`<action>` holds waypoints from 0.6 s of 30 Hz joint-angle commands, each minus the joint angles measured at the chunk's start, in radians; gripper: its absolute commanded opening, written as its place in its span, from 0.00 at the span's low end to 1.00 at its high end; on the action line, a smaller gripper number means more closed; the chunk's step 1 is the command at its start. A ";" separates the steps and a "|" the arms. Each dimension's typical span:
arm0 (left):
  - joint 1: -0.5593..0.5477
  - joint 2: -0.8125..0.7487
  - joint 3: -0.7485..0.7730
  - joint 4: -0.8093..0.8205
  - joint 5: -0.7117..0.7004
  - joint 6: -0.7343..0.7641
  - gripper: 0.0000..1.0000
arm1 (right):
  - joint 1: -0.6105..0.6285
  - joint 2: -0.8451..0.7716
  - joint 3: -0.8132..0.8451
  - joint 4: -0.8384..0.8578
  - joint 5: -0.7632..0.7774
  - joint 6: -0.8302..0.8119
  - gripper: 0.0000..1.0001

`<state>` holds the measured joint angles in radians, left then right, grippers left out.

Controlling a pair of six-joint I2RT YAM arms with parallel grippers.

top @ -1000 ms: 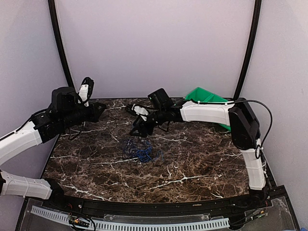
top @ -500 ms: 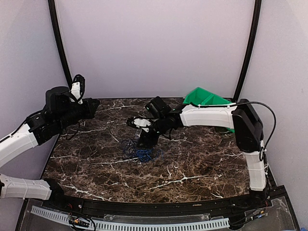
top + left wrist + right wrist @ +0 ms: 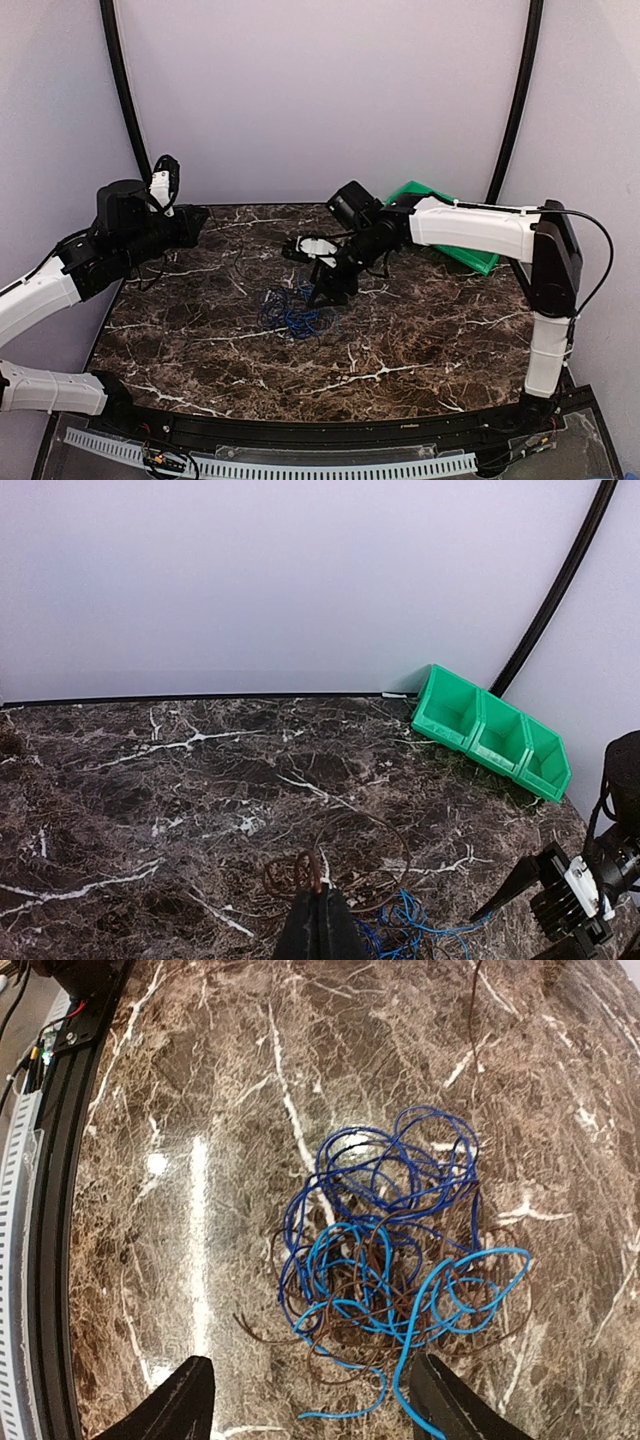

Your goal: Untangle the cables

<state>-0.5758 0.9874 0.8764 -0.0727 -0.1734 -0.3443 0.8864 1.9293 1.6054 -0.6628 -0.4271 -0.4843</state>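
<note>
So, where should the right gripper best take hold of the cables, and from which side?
Probably the light-blue loop sticking out at the edge of the cables, from straight above: the clump lies flat on the table and this loop stands clear of the knot.

A tangled clump of thin blue and brown cables (image 3: pixel 295 312) lies mid-desk on the dark marble desk (image 3: pixel 420 345). My right hand (image 3: pixel 315 1400) hangs just behind and right of it. My left hand (image 3: pixel 318 920) is well off to the left. A green plastic three-compartment bin (image 3: pixel 490 735) sits at the back-right corner.
</note>
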 commanded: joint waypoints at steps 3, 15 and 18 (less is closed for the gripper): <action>0.005 0.005 0.031 0.021 0.020 0.020 0.00 | -0.002 0.118 0.325 -0.160 0.042 -0.062 0.68; 0.006 0.004 -0.025 0.069 0.041 -0.003 0.00 | -0.042 0.043 -0.137 -0.148 0.207 -0.170 0.70; 0.007 0.012 -0.018 0.061 0.048 0.006 0.00 | -0.052 0.016 -0.165 -0.112 0.169 -0.144 0.70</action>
<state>-0.5747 0.9966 0.8669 -0.0456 -0.1444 -0.3408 0.8532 2.0033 1.4502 -0.8928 -0.2718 -0.6739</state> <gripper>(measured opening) 0.013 0.699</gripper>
